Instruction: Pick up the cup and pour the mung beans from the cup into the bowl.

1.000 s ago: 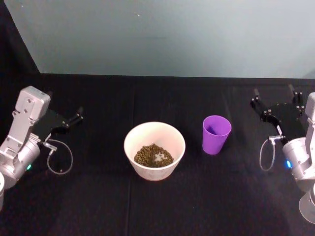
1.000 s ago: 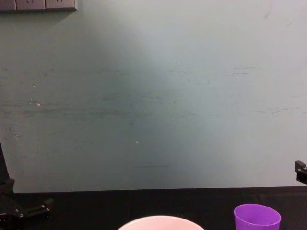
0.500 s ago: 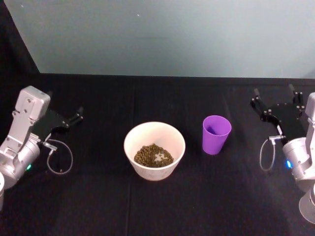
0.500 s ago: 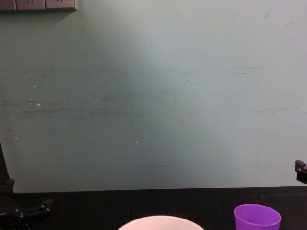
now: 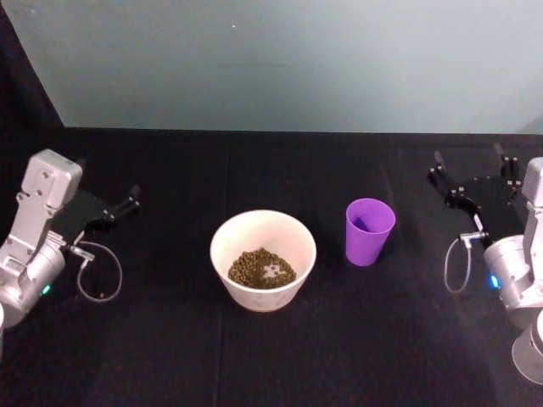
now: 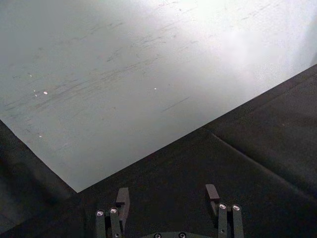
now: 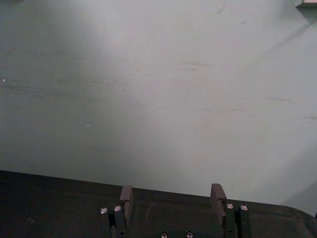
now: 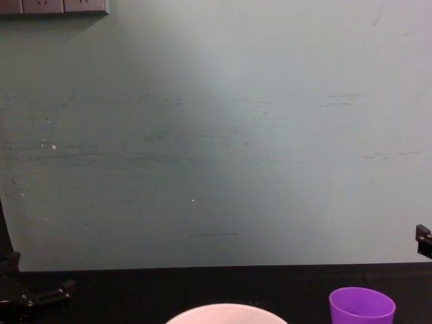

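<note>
head view: beans (image 5: 261, 269) in bowl (image 5: 222, 240)

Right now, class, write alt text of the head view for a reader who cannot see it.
A white bowl holding mung beans sits on a black table, with an upright purple cup just to its right. The open left gripper and open right gripper sit at the table's far sides, touching nothing.

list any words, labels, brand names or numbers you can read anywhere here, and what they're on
There is no readable text.
The cup: plain purple, no print.
The bowl: plain pale wall and rim, no label; the mung beans lie inside it.
The left tool and right tool: bare dark fingers with screws, no markings legible.
The grey fixture on the wall: no lettering can be made out.
</note>
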`<state>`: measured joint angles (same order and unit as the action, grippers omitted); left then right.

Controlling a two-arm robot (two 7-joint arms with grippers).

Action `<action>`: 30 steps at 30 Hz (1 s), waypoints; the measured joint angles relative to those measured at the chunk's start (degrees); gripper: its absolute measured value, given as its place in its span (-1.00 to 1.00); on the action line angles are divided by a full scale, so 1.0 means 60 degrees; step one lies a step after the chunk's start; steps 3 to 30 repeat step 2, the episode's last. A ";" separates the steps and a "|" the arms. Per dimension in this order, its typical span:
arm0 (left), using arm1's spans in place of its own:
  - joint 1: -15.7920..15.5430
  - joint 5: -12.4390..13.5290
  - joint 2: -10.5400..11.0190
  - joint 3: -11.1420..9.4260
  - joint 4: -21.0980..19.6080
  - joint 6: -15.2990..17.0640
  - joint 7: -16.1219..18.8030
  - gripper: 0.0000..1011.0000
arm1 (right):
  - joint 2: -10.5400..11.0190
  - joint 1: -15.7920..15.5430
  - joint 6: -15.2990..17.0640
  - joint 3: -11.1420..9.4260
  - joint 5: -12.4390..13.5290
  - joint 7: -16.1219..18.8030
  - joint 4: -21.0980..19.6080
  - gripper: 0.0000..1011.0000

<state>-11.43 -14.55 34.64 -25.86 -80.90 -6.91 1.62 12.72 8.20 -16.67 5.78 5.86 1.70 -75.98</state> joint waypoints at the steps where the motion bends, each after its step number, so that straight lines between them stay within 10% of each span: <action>1: 0.0000 0.0000 0.0000 0.0000 0.0000 0.0000 0.0000 0.98 | 0.0000 0.0000 0.0000 0.0000 0.0000 0.0000 0.0000 0.98; 30: -0.0001 0.0000 0.0001 0.0000 0.0000 0.0000 0.0000 0.98 | 0.0000 0.0000 0.0000 0.0000 0.0000 0.0000 0.0000 0.98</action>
